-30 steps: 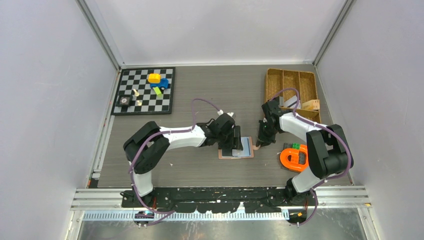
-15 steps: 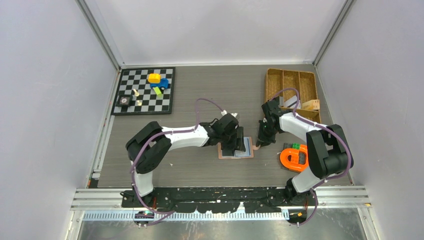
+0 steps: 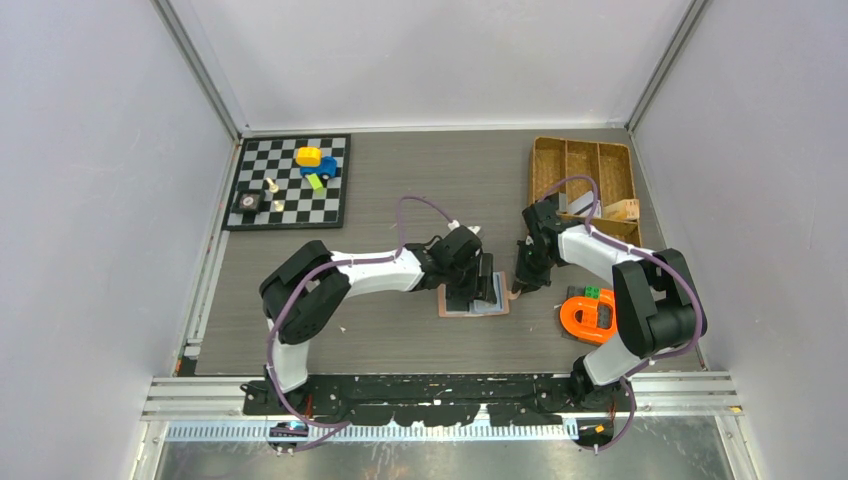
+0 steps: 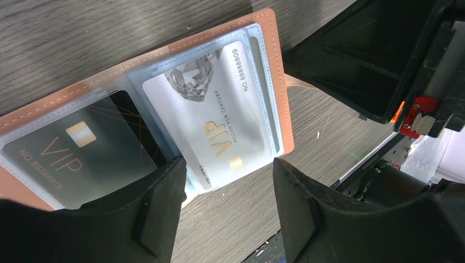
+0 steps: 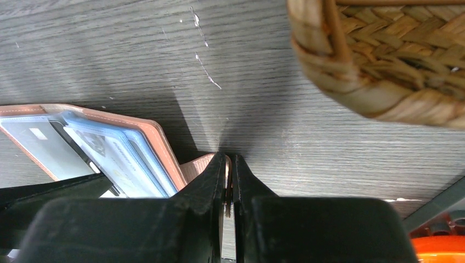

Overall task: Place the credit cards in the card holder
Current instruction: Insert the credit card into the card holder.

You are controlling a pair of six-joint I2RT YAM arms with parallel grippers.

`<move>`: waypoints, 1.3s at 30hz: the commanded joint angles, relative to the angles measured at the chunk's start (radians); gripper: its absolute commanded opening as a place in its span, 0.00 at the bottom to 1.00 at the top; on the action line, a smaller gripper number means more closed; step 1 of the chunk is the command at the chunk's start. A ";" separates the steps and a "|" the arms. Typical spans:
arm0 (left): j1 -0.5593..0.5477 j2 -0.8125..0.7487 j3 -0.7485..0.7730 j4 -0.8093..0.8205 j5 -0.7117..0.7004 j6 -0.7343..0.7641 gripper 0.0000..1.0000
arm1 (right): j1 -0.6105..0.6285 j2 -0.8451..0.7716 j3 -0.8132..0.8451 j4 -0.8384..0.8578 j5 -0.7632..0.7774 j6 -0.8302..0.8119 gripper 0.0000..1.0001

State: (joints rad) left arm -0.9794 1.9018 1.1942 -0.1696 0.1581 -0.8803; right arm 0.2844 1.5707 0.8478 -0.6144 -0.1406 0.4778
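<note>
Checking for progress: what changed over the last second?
The left tool, open, slid slightly rightward over the open wallet. The right tool stays shut on the wallet's tab. The wallet and cards have not moved.

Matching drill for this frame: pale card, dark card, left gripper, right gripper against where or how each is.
1. pale card
2. dark card
3. left gripper
4. right gripper

A. shut on the holder's tab
B. open, over the holder
C. on the holder's tab-side half
D. on the holder's other half

Pairs: 1-C, 2-D, 3-B, 4-A
</note>
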 commanded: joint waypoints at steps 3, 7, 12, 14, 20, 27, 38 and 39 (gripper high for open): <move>-0.003 -0.087 0.014 -0.017 -0.017 0.067 0.72 | 0.017 -0.063 0.028 -0.048 0.037 0.015 0.41; 0.013 -0.165 -0.017 -0.073 -0.049 0.106 0.77 | 0.023 -0.124 0.059 -0.100 0.062 0.016 0.52; 0.068 -0.252 -0.098 -0.095 -0.066 0.115 0.77 | 0.057 -0.190 0.077 -0.121 0.065 0.035 0.51; 0.093 -0.270 -0.130 -0.095 -0.069 0.118 0.77 | 0.079 -0.212 0.072 -0.102 0.042 0.050 0.45; 0.142 -0.276 -0.196 -0.086 -0.051 0.120 0.70 | 0.114 -0.179 0.029 -0.005 -0.088 0.109 0.35; 0.146 -0.259 -0.215 -0.080 -0.060 0.124 0.63 | 0.128 -0.113 -0.020 0.069 -0.127 0.133 0.31; 0.146 -0.221 -0.225 -0.068 -0.055 0.119 0.59 | 0.133 -0.062 -0.053 0.115 -0.127 0.137 0.26; 0.146 -0.218 -0.226 -0.070 -0.056 0.119 0.58 | 0.132 -0.057 -0.053 0.116 -0.125 0.136 0.26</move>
State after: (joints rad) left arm -0.8318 1.6768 0.9745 -0.2615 0.1085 -0.7753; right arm 0.4114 1.4994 0.8047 -0.5388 -0.2569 0.6014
